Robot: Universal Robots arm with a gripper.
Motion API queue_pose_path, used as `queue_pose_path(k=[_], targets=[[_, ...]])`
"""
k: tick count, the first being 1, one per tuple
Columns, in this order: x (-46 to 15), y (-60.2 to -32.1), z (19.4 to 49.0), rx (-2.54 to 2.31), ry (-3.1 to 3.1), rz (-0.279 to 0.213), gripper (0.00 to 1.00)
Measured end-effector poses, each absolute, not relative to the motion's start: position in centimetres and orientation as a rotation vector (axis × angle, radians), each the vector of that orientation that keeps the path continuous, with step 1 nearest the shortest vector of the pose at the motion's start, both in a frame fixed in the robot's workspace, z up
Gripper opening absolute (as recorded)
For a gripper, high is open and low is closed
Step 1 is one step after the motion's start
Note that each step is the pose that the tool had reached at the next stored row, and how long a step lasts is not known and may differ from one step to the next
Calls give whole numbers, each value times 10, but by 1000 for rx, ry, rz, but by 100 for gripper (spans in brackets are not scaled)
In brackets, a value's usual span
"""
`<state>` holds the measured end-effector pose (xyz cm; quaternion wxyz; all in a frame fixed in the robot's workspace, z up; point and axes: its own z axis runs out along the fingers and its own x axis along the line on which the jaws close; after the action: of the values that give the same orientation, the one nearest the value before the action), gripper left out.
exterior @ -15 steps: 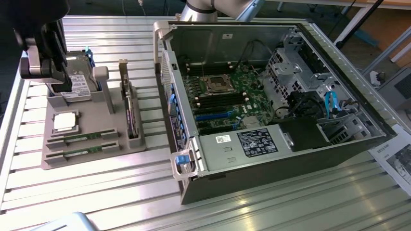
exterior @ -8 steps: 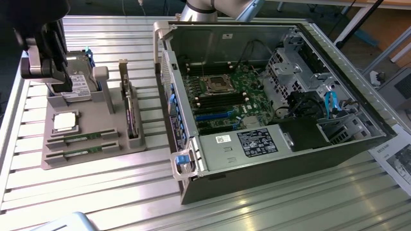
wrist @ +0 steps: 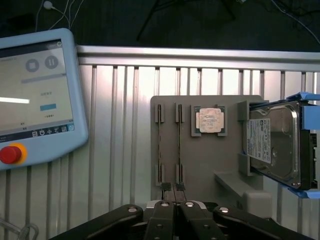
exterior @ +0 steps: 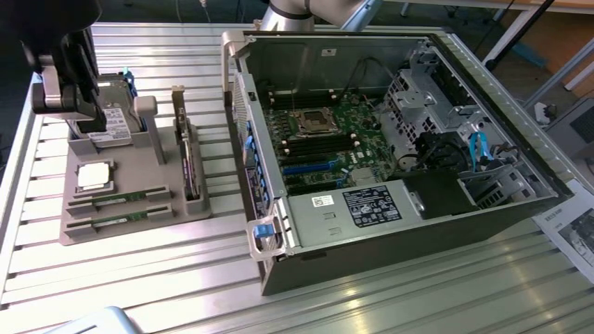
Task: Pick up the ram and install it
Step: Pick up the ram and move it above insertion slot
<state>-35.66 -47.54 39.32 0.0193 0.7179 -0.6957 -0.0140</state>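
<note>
Ram sticks [exterior: 121, 199] in grey holder's [exterior: 139, 175] slots

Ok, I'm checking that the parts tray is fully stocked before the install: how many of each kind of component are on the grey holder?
RAM sticks: 2
Processor chip: 1
Hard drive: 1
Expansion card: 1
Total: 5

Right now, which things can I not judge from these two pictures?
Wrist view: the ram sticks stand edge-on, so their chips are hidden.
Wrist view: the gripper overlaps the holder's edge; touching or above, cannot tell.
Wrist view: the hard drive is cut off by the picture edge.
Exterior view: the memory slots are too small to show their latches.
</note>
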Motion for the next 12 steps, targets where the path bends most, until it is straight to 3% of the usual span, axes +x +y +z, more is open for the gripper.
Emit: queue_pose_path(k=[12], targets=[[-357, -475, 393, 2237, -2166, -57, 10]])
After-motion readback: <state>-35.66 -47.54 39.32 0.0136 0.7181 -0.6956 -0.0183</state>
